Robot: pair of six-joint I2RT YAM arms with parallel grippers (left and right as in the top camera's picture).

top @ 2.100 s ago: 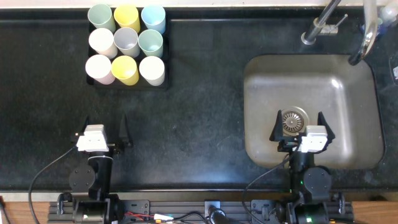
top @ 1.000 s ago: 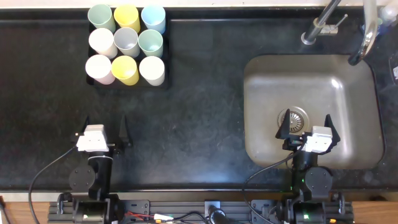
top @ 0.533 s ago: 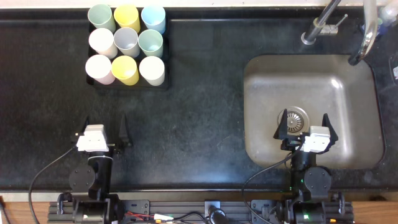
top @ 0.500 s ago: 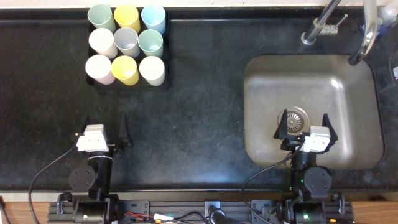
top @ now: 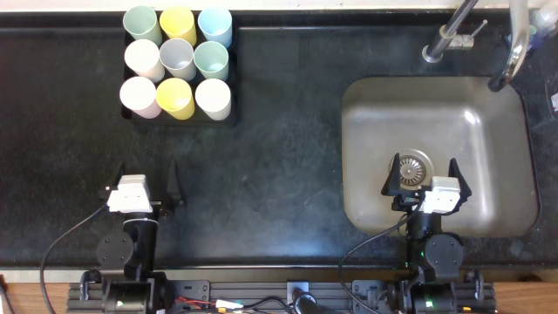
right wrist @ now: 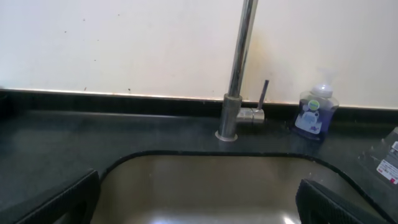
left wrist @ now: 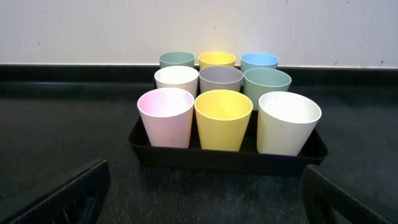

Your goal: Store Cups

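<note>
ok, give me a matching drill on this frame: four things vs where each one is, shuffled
Things:
1. pink cup
2. grey cup
3. soap bottle
4. right gripper

Places:
a. over the sink
b. middle of the tray
c. near-left corner of the tray
d. on the counter beside the faucet

Pairs: 1-c, 2-b, 3-d, 4-a

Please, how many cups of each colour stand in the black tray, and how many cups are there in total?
Green cups: 2
Yellow cups: 2
White cups: 2
Blue cup: 1
Grey cup: 1
Pink cup: 1
Total: 9
</note>
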